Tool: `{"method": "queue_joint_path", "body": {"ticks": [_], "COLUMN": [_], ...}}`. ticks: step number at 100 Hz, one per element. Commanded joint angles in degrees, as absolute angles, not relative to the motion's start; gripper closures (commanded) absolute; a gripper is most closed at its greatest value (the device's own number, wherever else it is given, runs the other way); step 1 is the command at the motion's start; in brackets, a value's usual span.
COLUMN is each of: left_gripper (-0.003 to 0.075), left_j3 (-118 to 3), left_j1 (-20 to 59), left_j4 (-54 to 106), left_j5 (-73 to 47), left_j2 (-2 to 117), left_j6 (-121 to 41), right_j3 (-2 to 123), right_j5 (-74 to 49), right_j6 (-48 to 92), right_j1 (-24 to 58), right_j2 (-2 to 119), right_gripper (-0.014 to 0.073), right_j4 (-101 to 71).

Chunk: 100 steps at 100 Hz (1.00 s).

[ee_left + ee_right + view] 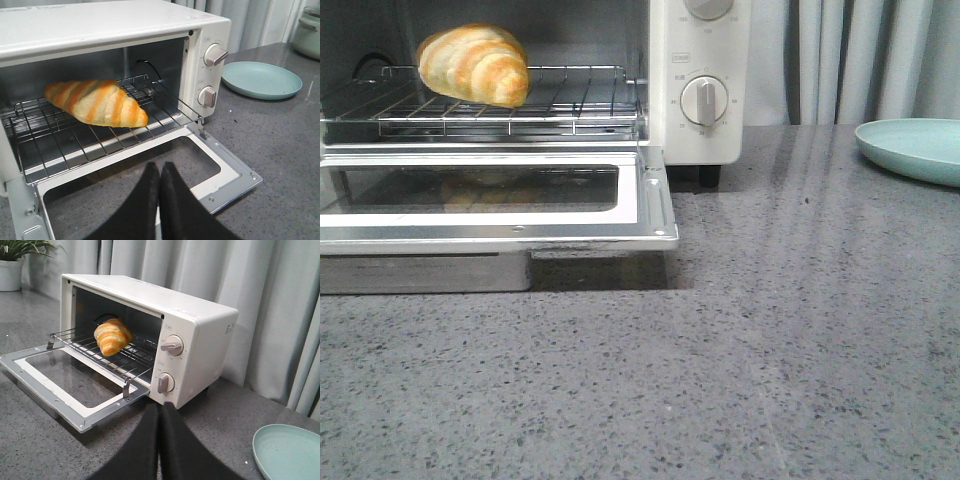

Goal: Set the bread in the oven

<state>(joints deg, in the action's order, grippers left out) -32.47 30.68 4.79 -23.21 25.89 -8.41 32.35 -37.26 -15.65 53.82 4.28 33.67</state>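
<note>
The golden-brown bread (475, 64) with cream stripes lies on the wire rack (570, 110) inside the cream-white oven (695, 125). The oven's glass door (650, 215) hangs open and flat over the counter. The bread also shows in the left wrist view (97, 102) and the right wrist view (112, 336). My left gripper (160, 167) is shut and empty above the open door (225, 172). My right gripper (161, 407) is shut and empty in front of the oven's lower dial (164, 383). Neither gripper shows in the front view.
A pale teal plate (915, 148) sits on the grey counter right of the oven, also in the left wrist view (261, 79) and right wrist view (287, 452). A pale green pot (309, 35) stands beyond it. Grey curtains hang behind. A potted plant (12, 262) stands far off.
</note>
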Motion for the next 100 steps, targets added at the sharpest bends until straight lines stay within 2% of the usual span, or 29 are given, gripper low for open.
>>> {"method": "queue_joint_path", "body": {"ticks": [1, 16, 36, 59, 75, 100], "left_gripper": [0.0741, 0.0741, 0.0741, 0.0741, 0.0741, 0.0741], "left_j3": [-33.78, -29.58, -17.44, -6.28, -3.22, -0.73], "left_j1": [31.16, 30.68, 26.10, 18.91, 11.76, 6.42], "left_j4": [4.97, 2.57, 3.83, 2.31, 2.49, 2.49], "left_j5": [-19.01, -13.00, -2.53, -3.03, -10.81, -13.12], "left_j2": [26.05, 25.01, 17.84, 5.18, -1.92, -1.85], "left_j6": [-8.38, -8.38, -8.08, -8.08, -8.08, -8.08], "right_j3": [33.40, 33.40, 33.40, 33.40, 33.40, 33.40], "right_j5": [-33.65, -33.65, -33.65, -33.65, -33.65, -33.65], "right_j6": [-15.54, -15.54, -15.54, -15.54, -15.54, -15.54], "right_j1": [53.39, 53.39, 53.39, 53.39, 53.39, 53.39], "right_j2": [5.00, 5.00, 5.00, 5.00, 5.00, 5.00], "right_gripper": [0.0642, 0.0642, 0.0642, 0.0642, 0.0642, 0.0642], "right_j4": [35.67, 35.67, 35.67, 35.67, 35.67, 35.77]}}
